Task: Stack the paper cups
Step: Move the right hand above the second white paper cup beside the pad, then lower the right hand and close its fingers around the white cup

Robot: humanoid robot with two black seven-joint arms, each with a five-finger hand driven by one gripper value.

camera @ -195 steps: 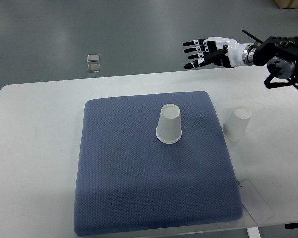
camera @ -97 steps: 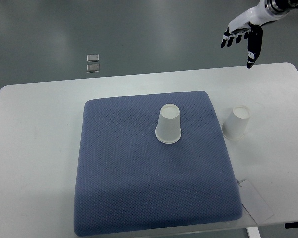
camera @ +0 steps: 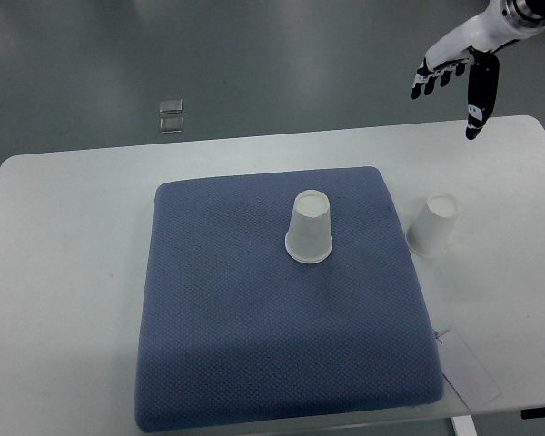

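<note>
A blue-grey cushion mat [camera: 282,309] lies in the middle of a white table [camera: 64,272], and I use this mat as the reference for all places. On the mat, a little toward its far edge and near its centre line, one white paper cup [camera: 310,227] stands upside down, with the wide rim on the fabric and the closed bottom up. A second paper cup [camera: 433,225] stands on the bare table just beside the right edge of the mat, also with the bottom up and leaning a little; it does not touch the mat. The two cups are apart from each other and are not stacked.

The right hand [camera: 458,67] is in the air beyond the far right corner of the mat, over the far edge of the table, and its arm enters from the top right corner of the view. Its fingers [camera: 475,100] are spread apart and point downward, and they hold nothing. It is well away from both cups.

On the grey floor beyond the far left part of the mat, two small clear square pieces [camera: 171,114] lie close together. At the near right corner of the mat, a thin transparent sheet [camera: 468,368] sticks out on the table.
</note>
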